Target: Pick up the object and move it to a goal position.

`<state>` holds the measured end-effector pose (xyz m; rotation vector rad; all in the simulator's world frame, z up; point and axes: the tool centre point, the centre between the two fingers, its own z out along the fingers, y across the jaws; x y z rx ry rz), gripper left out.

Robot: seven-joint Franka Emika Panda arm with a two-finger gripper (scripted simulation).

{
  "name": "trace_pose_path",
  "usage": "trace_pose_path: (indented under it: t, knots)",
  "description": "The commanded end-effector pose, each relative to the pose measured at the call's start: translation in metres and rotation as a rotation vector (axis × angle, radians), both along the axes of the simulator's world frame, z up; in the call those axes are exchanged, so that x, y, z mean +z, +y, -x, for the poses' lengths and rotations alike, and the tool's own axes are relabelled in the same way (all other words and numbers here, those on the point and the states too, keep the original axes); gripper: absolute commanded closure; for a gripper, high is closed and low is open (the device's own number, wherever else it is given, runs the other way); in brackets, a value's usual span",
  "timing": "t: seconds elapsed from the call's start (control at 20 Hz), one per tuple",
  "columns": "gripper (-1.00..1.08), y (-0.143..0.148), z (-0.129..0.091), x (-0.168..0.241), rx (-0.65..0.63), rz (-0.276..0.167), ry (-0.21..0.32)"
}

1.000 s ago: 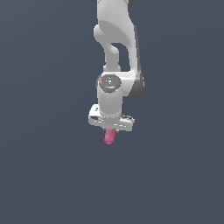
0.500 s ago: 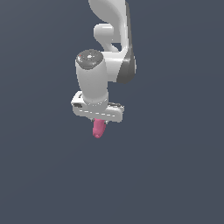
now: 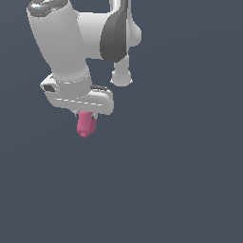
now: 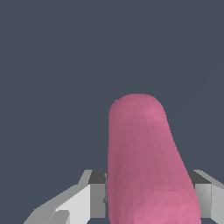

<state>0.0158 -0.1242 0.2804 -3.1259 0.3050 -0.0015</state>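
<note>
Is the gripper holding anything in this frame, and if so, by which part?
Yes. The gripper is shut on the pink object, clamping it at its upper end, so most of its length hangs down below the fingers.

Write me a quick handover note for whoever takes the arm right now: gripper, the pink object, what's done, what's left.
Gripper: shut on the pink object, one finger visible on each side of it in the wrist view.
Object: hangs below the gripper, its free end pointing down, nothing touching it but the fingers.
Done: pick-up; the object is held in the air.
Left: carry it to the goal and hold it there. No goal marker shows in either view, so I cannot tell how far off it is.
</note>
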Motion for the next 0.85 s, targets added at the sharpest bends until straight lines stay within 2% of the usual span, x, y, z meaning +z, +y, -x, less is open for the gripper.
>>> trace_pose_path:
  t: [0.0, 0.4, 0.8]
  knots:
    - [1.08, -0.015, 0.000, 0.022, 0.001, 0.000, 0.001]
    - [1.08, -0.044, -0.003, 0.065, 0.001, 0.000, 0.001]
    - [1.08, -0.052, -0.005, 0.076, 0.001, 0.001, 0.001]
